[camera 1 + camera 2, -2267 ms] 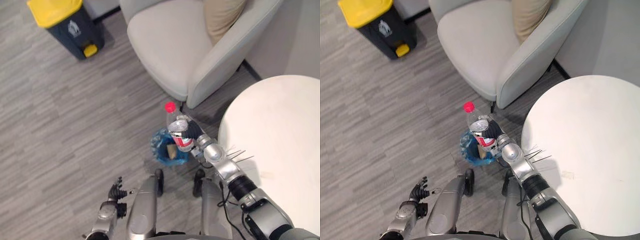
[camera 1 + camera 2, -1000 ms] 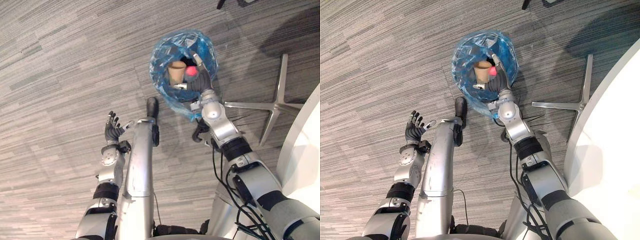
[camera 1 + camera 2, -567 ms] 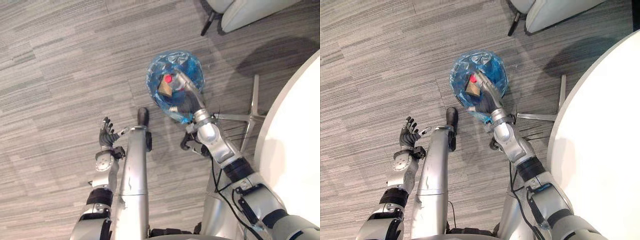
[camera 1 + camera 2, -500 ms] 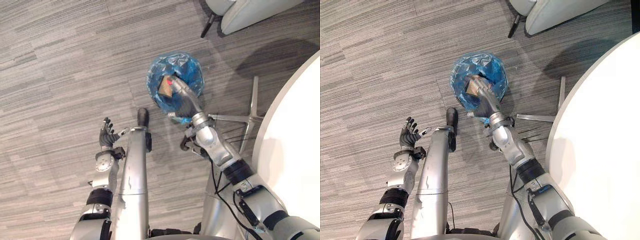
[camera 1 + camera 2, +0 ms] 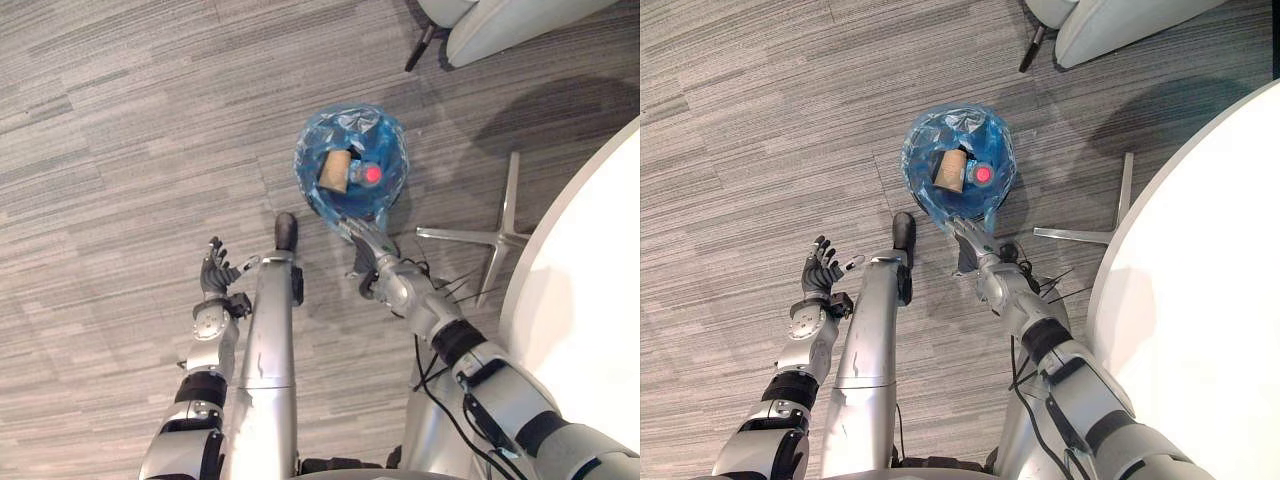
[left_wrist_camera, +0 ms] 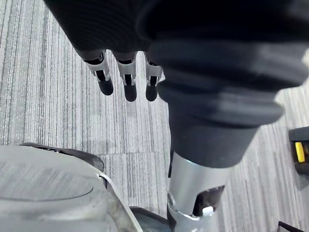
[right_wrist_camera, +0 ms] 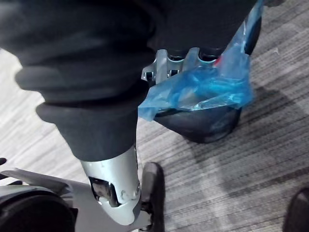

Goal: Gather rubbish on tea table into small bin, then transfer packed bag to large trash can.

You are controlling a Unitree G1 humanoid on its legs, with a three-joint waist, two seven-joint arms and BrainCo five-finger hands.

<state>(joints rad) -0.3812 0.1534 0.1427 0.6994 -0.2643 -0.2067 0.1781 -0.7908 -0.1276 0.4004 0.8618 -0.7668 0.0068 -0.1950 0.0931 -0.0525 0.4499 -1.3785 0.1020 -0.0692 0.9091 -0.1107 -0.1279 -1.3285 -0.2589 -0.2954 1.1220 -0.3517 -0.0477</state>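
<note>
- blue plastic bag lines the small bin, which stands on the grey striped floor between the chair and the rim of the white table.
- inside the bag a clear bottle stands with its red cap facing up, and a brown paper cup lies tipped just beside it, on the side away from the table.
- the right hand reaches to the near rim of the bin and holds nothing. its fingers are stretched out straight. their tips are hidden behind the overhanging edge of the bag, so i cannot tell whether they touch it.
- the left hand hangs over bare floor, well apart from the bin, with fingers spread and empty.
- a metal star-shaped foot lies on the floor beside the bin, under the table's edge.
</note>
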